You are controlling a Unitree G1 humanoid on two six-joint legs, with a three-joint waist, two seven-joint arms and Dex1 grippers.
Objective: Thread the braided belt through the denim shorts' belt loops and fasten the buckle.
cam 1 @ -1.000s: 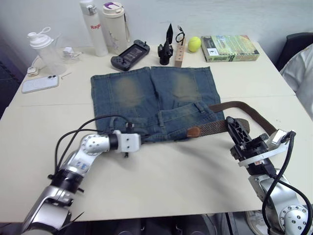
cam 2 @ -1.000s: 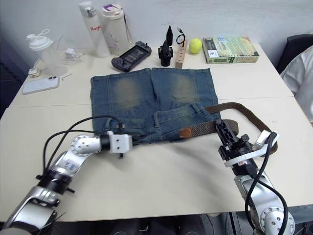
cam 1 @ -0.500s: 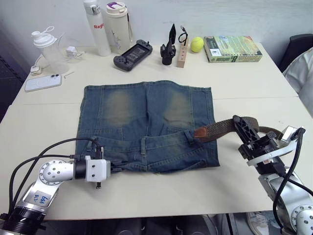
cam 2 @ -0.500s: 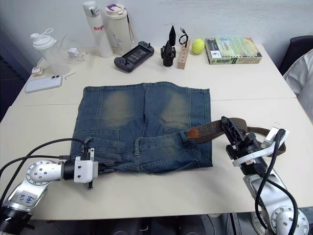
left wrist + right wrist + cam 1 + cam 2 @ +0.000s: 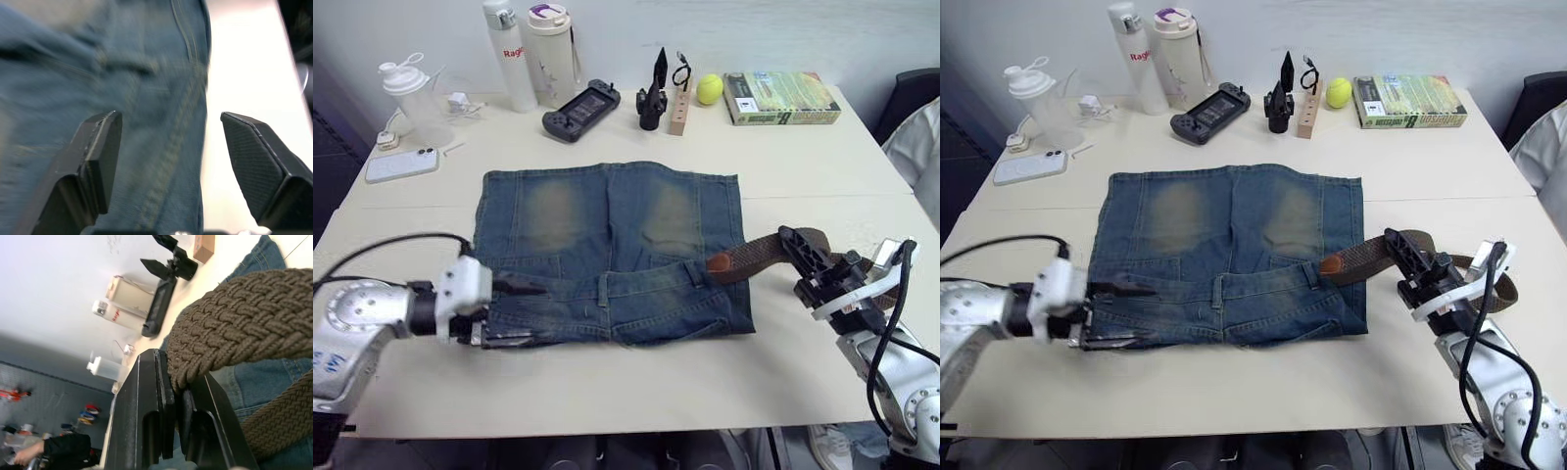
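The denim shorts (image 5: 607, 235) lie flat in the middle of the table, waistband towards me. A belt loop (image 5: 604, 288) shows on the waistband. My left gripper (image 5: 517, 314) is open at the shorts' near left corner, one finger over the cloth and one at its hem; in the left wrist view its fingers (image 5: 100, 152) straddle the denim (image 5: 161, 147). My right gripper (image 5: 800, 248) is shut on the braided belt (image 5: 754, 255), whose brown leather tip (image 5: 720, 262) rests on the shorts' right side. The wrist view shows the weave (image 5: 234, 333) clamped between the jaws. The buckle is hidden.
Along the far edge stand a shaker bottle (image 5: 406, 93), two tall bottles (image 5: 533, 49), a phone (image 5: 401, 164), a game controller (image 5: 580, 109), a black stand (image 5: 653, 93), a wooden block (image 5: 682, 103), a tennis ball (image 5: 710, 89) and a book (image 5: 778, 96). Bare table lies near me.
The left gripper pulled the shorts' corner leftward, spreading them flat, then opened and let go. The right gripper kept its grip on the belt and moved right with it.
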